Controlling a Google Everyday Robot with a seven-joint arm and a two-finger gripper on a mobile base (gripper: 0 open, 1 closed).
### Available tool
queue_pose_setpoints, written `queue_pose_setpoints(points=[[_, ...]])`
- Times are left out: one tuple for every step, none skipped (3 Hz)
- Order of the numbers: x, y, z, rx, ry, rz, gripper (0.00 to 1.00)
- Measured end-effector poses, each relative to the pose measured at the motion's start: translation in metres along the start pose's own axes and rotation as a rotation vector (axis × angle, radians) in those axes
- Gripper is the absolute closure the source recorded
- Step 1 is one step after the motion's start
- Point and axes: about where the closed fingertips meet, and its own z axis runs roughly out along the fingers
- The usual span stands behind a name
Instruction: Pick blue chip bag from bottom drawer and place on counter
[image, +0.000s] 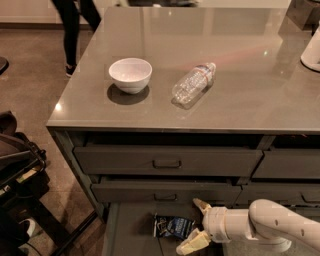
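Note:
The blue chip bag (172, 227) lies crumpled on the floor of the open bottom drawer (131, 227), near its middle. My gripper (196, 224) comes in from the right on a white arm, low in the drawer, right beside the bag's right end. Its two cream fingers are spread apart, one above (202, 205) and one below (192, 243) the bag's right edge, not closed on it. The counter (210, 60) spans the top of the view above the drawers.
A white bowl (130, 74) and a clear plastic bottle (193, 84) lie on the counter. A white object (312, 50) stands at the counter's right edge. Two handled drawers (167, 163) are above the bottom one. Dark equipment (20, 170) stands at left; a person's legs (72, 30) behind.

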Motion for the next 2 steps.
queue_pose_setpoints(points=[[0.01, 0.005, 0.011, -0.02, -0.011, 0.027, 0.0], [0.025, 0.004, 0.026, 0.009, -0.029, 0.052, 0.0]])
